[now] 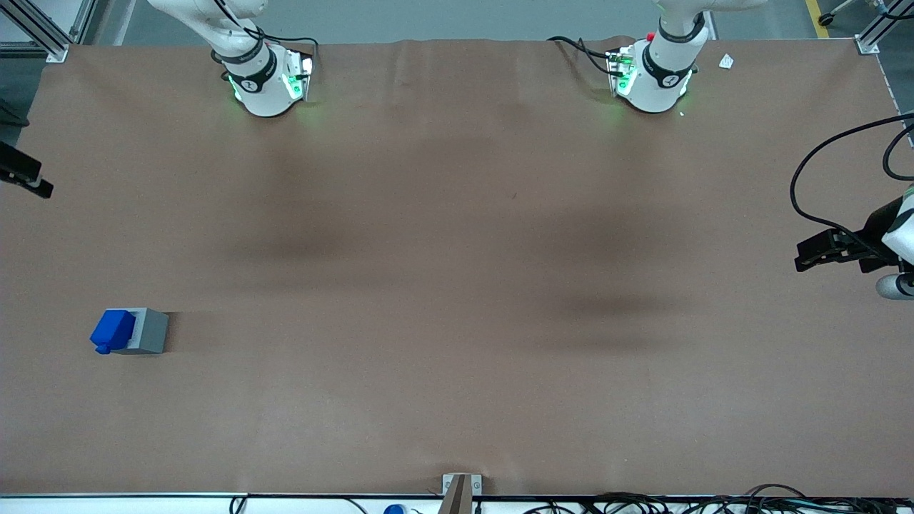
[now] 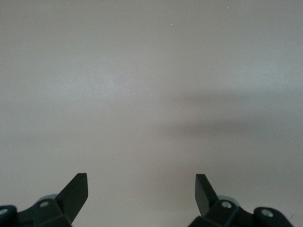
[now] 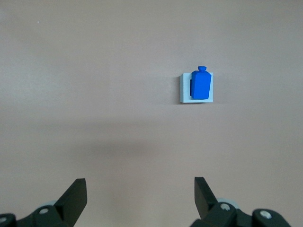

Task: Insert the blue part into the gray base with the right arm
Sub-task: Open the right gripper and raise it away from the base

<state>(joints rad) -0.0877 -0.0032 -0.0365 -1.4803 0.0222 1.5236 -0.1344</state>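
Observation:
The blue part (image 1: 113, 330) sits in the recess of the gray base (image 1: 150, 333), with most of it sticking out and its small stub pointing away from the base. The pair rests on the table toward the working arm's end, fairly near the front camera. The right wrist view shows the blue part (image 3: 201, 85) framed by the gray base (image 3: 184, 92). My right gripper (image 3: 140, 182) is open and holds nothing, well apart from the pair. In the front view only part of the right gripper (image 1: 27, 177) shows at the picture's edge, farther from the camera than the base.
The brown table (image 1: 457, 285) carries both arm bases (image 1: 265, 82) along its edge farthest from the camera. A small white scrap (image 1: 726, 61) lies toward the parked arm's end. A metal bracket (image 1: 461, 488) and cables sit at the edge nearest the camera.

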